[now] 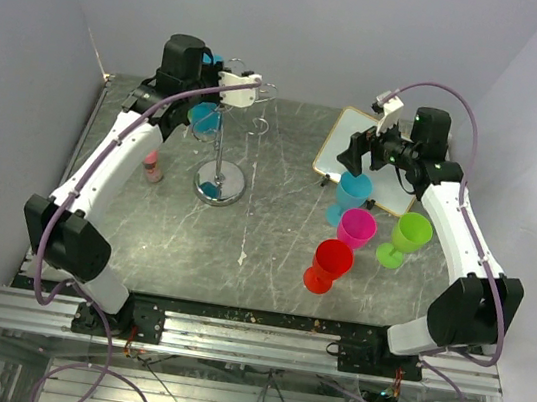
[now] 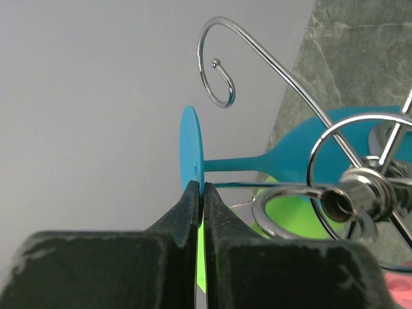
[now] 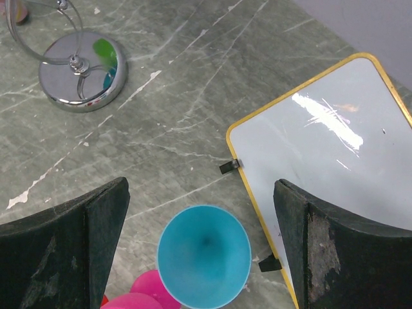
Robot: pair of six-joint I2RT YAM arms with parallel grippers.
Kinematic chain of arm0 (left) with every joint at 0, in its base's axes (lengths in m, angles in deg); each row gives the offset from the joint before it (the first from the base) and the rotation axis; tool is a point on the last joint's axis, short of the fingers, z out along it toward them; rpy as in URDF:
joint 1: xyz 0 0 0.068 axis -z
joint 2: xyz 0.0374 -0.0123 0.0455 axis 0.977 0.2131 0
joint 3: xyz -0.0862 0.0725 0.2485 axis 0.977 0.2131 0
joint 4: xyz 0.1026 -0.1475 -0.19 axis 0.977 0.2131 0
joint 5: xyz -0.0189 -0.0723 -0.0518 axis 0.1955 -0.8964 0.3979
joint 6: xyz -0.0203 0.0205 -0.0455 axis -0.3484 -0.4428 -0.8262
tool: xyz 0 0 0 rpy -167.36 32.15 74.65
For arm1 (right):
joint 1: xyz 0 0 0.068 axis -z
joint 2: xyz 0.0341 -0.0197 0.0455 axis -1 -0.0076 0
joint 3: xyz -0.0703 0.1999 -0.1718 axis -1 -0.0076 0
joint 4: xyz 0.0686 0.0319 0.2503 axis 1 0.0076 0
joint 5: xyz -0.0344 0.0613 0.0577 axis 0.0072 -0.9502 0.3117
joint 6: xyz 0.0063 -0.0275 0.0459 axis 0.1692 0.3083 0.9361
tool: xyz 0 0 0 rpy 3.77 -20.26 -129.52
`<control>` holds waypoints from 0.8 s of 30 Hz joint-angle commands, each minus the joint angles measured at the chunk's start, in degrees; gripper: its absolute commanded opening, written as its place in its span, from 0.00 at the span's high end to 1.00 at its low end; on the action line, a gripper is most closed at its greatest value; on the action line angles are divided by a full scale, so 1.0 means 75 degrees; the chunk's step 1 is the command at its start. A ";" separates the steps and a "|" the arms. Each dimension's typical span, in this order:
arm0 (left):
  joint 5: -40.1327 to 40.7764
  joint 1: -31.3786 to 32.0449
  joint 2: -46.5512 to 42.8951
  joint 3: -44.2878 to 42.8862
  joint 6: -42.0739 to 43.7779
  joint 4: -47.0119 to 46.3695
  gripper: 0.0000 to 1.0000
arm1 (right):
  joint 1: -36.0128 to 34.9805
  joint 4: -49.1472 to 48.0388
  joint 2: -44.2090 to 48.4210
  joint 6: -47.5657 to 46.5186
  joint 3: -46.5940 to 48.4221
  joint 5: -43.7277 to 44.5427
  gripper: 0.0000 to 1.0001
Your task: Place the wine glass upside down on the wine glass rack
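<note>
Item 1: grey marbled tabletop (image 1: 284,163).
Item 2: silver wire wine glass rack (image 1: 220,153), upright on its round base.
Item 3: my left end effector (image 2: 201,190), pinched almost closed on the foot disc of a turquoise plastic wine glass (image 2: 293,158), held foot-up at the rack's scrolled arms. I cannot tell whether it is seated.
Item 4: my right end effector (image 3: 201,187), spread wide and empty, above a second turquoise glass (image 3: 204,256) standing upright.
</note>
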 commanded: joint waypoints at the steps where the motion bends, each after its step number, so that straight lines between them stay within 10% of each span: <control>1: -0.0182 0.0252 0.0187 -0.0288 -0.0154 -0.0811 0.93 | 0.0034 -0.0060 -0.0115 0.0040 0.0158 -0.0129 0.06; 24: -0.0776 0.0376 0.0110 -0.0358 -0.0551 -0.0474 0.93 | 0.0040 -0.0014 -0.0260 0.0110 0.0217 -0.0173 0.06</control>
